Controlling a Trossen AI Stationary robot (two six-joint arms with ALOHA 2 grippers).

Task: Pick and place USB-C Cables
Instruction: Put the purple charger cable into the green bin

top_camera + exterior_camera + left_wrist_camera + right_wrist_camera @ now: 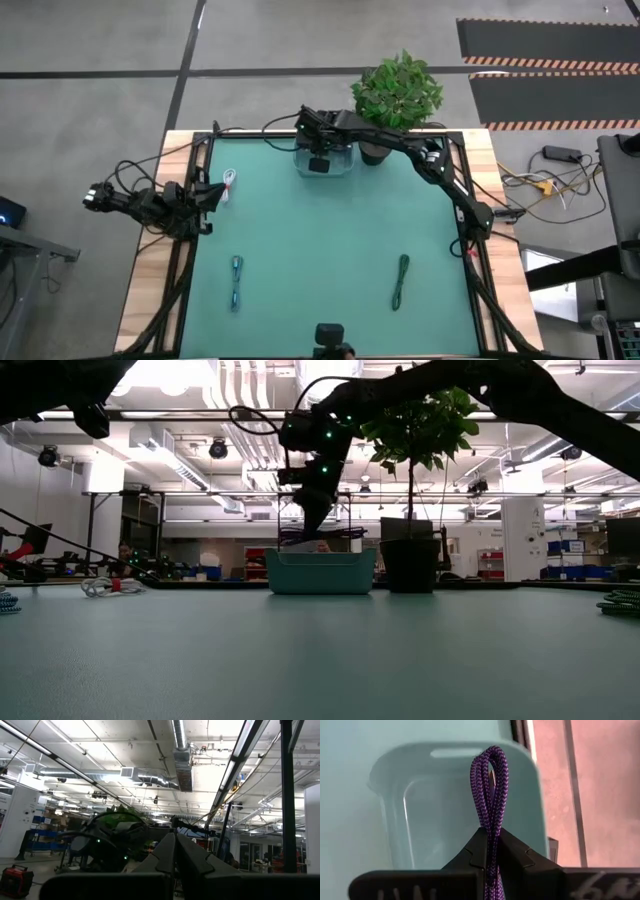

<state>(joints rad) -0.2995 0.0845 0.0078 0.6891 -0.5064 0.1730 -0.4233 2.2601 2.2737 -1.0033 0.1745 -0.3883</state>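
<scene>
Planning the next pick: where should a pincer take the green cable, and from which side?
Grip the green cable at its middle, from straight above, fingers closing across its narrow width. It lies flat as a slim, elongated bundle on the mat, with open space around it.

Braided purple cable (491, 790), smooth plastic bin (420, 815)

- The purple cable (491, 795) runs down between the right gripper's (490, 851) fingers; its lower part is hidden.
- In the low view, the green cable (622, 601) is cut by the edge.
</scene>
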